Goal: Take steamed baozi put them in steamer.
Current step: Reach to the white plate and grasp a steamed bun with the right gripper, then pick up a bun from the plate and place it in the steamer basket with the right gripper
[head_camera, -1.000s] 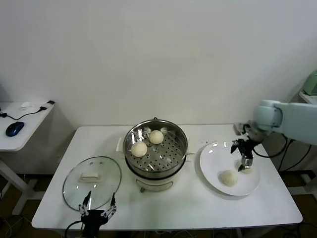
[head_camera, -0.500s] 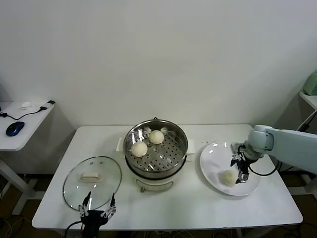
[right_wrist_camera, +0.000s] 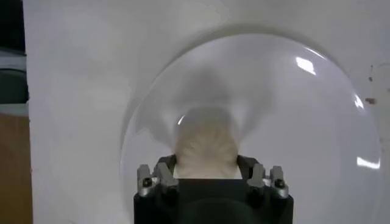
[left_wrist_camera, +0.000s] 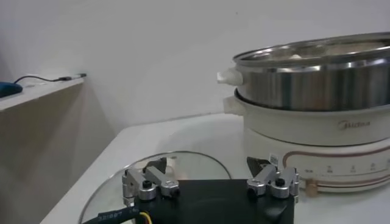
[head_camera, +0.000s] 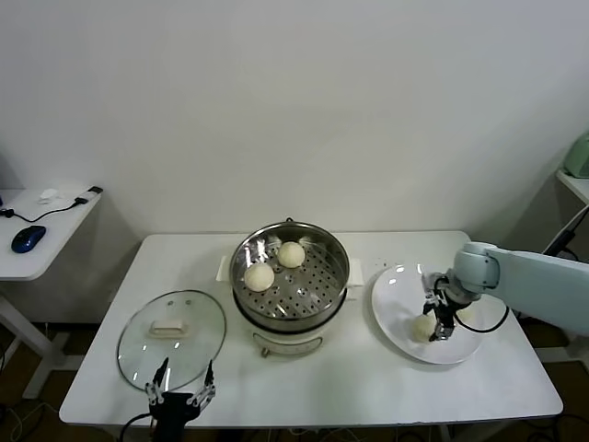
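Two steamed baozi (head_camera: 291,254) (head_camera: 259,275) lie on the perforated tray of the steel steamer (head_camera: 308,284) at the middle of the table. A third cream baozi (head_camera: 421,329) lies on the white plate (head_camera: 391,304) to the steamer's right. My right gripper (head_camera: 433,324) is down on the plate and closing on it. In the right wrist view, that baozi (right_wrist_camera: 206,143) fills the gap of the right gripper (right_wrist_camera: 206,169), a finger against each side. My left gripper (head_camera: 181,394) waits open at the table's front edge by the lid; the left wrist view shows the same gripper (left_wrist_camera: 210,182) with nothing in it.
A round glass lid (head_camera: 171,339) with a white handle lies flat to the left of the steamer, just ahead of the left gripper. In the left wrist view the steamer (left_wrist_camera: 317,73) stands beyond the lid (left_wrist_camera: 183,161). A side desk (head_camera: 37,230) with a blue mouse stands at the far left.
My right gripper moved down to the nearer baozi and began closing on it. The left arm has not moved.
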{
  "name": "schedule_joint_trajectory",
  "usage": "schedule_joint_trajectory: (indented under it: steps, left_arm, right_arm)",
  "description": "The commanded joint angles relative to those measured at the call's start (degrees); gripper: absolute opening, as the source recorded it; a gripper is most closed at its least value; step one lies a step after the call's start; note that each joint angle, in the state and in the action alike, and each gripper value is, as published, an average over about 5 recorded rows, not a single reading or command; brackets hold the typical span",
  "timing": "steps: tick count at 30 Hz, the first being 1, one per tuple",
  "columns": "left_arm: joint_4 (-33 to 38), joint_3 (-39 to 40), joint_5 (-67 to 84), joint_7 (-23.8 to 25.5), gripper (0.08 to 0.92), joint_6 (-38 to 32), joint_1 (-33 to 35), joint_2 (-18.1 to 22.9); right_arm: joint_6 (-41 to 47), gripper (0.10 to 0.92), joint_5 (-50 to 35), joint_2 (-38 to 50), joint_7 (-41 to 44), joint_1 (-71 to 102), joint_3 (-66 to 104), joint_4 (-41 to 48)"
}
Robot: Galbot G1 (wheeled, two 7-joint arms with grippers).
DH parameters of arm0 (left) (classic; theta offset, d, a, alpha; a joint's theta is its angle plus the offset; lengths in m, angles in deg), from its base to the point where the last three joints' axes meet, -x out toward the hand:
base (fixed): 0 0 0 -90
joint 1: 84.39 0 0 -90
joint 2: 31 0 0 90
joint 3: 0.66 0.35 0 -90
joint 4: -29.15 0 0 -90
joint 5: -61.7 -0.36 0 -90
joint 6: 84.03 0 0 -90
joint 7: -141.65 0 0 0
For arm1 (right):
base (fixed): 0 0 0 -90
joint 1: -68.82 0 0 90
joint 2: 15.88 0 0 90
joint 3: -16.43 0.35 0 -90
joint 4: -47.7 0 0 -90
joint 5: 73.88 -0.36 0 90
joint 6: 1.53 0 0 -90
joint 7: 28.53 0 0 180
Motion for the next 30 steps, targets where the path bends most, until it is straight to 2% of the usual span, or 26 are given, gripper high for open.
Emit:
schedule_joint_trajectory:
  steps: [1, 5, 8, 11, 14, 21, 25, 30]
  left_arm:
    - [0.72, 0.01, -0.08, -0.02, 0.823, 0.09, 0.36, -0.03]
    - [1.37, 0.27, -0.28, 0.04, 0.823, 0.3, 0.53, -0.07]
    - [1.53, 0.48, -0.55, 0.11, 0.823, 0.42, 0.46, -0.01]
    - [1.52, 0.51, -0.6, 0.12, 0.823, 0.45, 0.38, -0.05]
    - [1.43, 0.48, -0.56, 0.11, 0.823, 0.41, 0.29, -0.29]
    - [1.25, 0.31, -0.4, 0.07, 0.823, 0.28, 0.27, -0.68]
    - [1.27, 0.2, -0.28, 0.02, 0.823, 0.32, 0.25, -0.68]
    - [0.88, 0.11, -0.23, -0.24, 0.823, 0.17, 0.22, -0.79]
  right_arm:
    - [-3.06, 0.657, -0.32, -0.41, 4.44, -12.57, -4.82, -1.92]
    - [-12.29, 0.653, -2.16, -6.6, 10.32, -29.29, -11.76, 0.87]
    - [-20.31, 0.653, -6.63, -13.61, 13.48, -38.41, -12.72, 3.38]
    - [-27.23, 0.653, -10.47, -20.44, 14.96, -42.74, -10.53, 3.31]
    - [-33.91, 0.653, -10.89, -27.0, 14.65, -43.17, -7.74, 0.49]
    - [-48.04, 0.65, -1.39, -36.59, 12.71, -35.57, -5.11, -4.29]
    - [-51.19, 0.63, 5.5, -38.63, 11.66, -28.67, -4.93, -4.18]
    - [-51.51, 0.613, 9.85, -40.26, 10.18, -22.1, -4.46, -2.38]
